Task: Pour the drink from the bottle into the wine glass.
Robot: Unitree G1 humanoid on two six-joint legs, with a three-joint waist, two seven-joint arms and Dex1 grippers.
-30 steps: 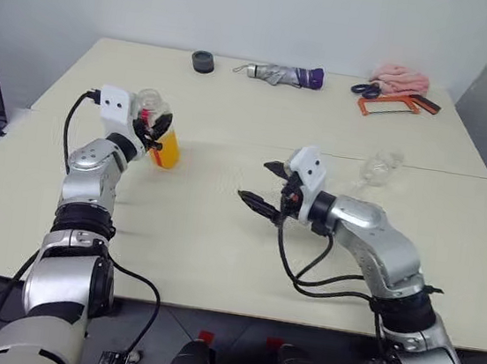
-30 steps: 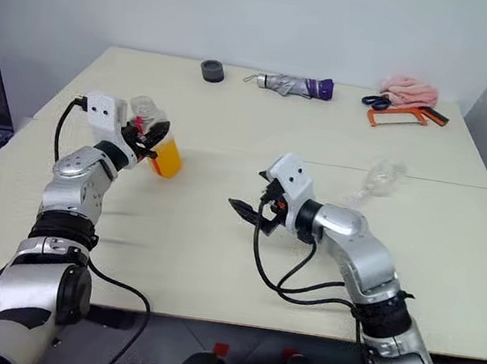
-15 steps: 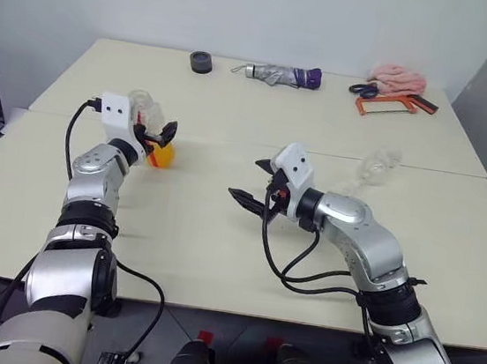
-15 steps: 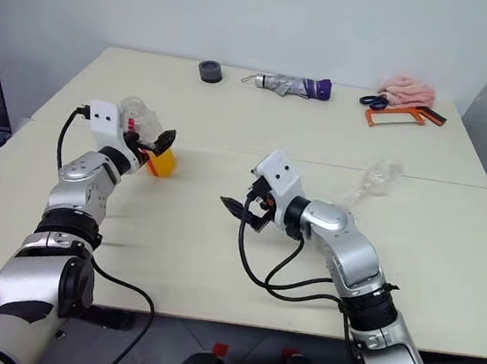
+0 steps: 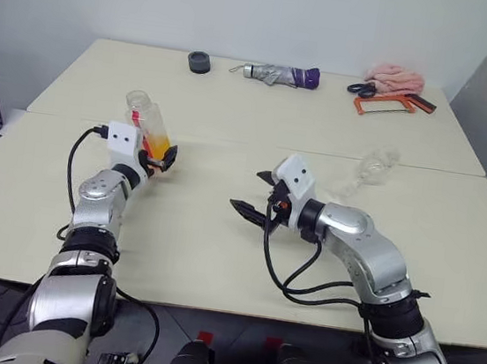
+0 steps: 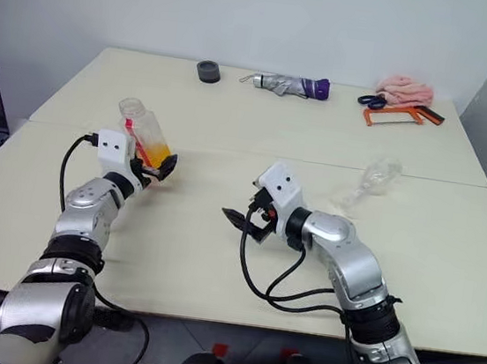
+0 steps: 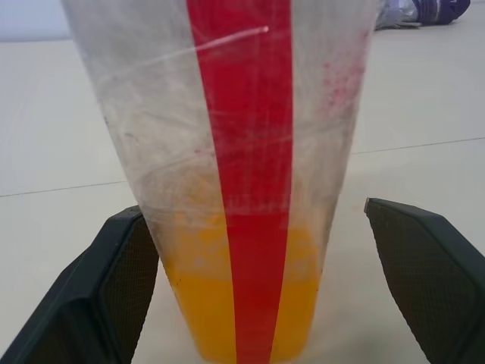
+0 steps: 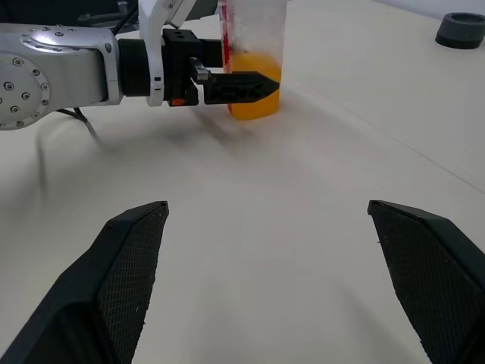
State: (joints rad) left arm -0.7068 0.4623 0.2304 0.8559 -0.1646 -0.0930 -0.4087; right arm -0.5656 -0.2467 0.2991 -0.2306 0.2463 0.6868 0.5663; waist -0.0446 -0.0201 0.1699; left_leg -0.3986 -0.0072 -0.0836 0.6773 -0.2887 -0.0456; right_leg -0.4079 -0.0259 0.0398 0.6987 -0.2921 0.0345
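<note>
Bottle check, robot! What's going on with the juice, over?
Both grippers open, left gripper around the bottle, right gripper empty. Bottle on table, drink low. Wine glass lying sideways. Path clear.

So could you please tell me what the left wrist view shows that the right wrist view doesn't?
Left wrist view alone: the bottle's red label strip up close, one finger against the bottle's side and the other apart from it, plus the folded umbrella. Right wrist view alone: the whole left gripper, the open right gripper, and a dark round thing. Both: the bottle with orange drink on the table.
</note>
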